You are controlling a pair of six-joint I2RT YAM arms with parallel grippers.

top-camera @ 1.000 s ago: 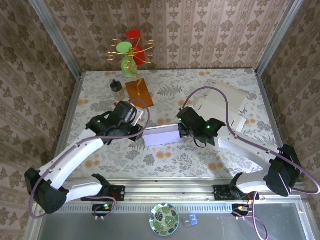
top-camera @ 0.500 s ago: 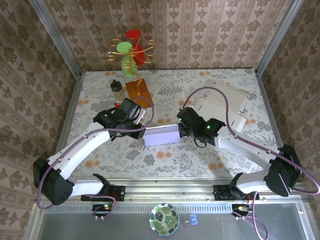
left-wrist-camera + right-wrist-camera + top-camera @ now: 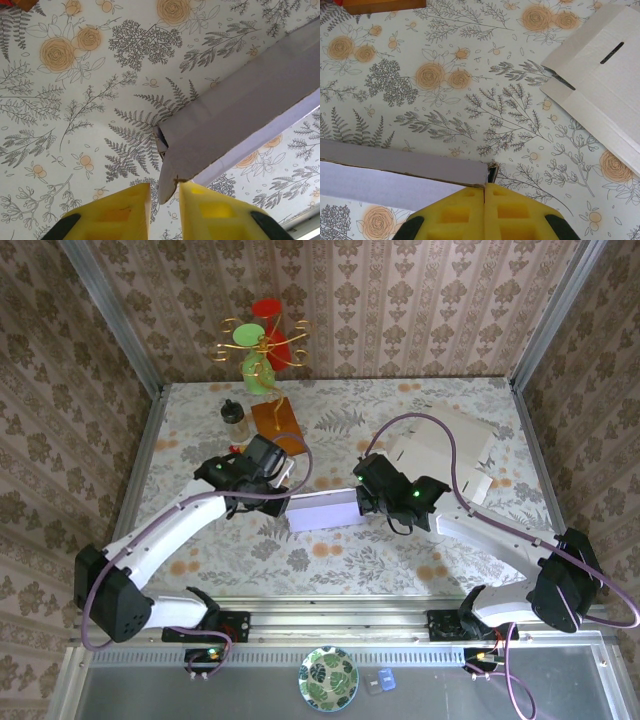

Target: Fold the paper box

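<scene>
Damask-papered walls (image 3: 420, 310) close round the floral tabletop (image 3: 350, 410); lavender paper box (image 3: 322, 511) lies mid-table; right gripper (image 3: 485, 190) pinches its end wall, pads pressed together; left gripper (image 3: 164, 197) sits slightly parted, a box corner between its fingers.

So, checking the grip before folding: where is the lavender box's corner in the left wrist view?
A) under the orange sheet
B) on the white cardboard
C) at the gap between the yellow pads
C: the lavender box has its corner tip reaching into the gap between the left pincer's parted pads.
</scene>
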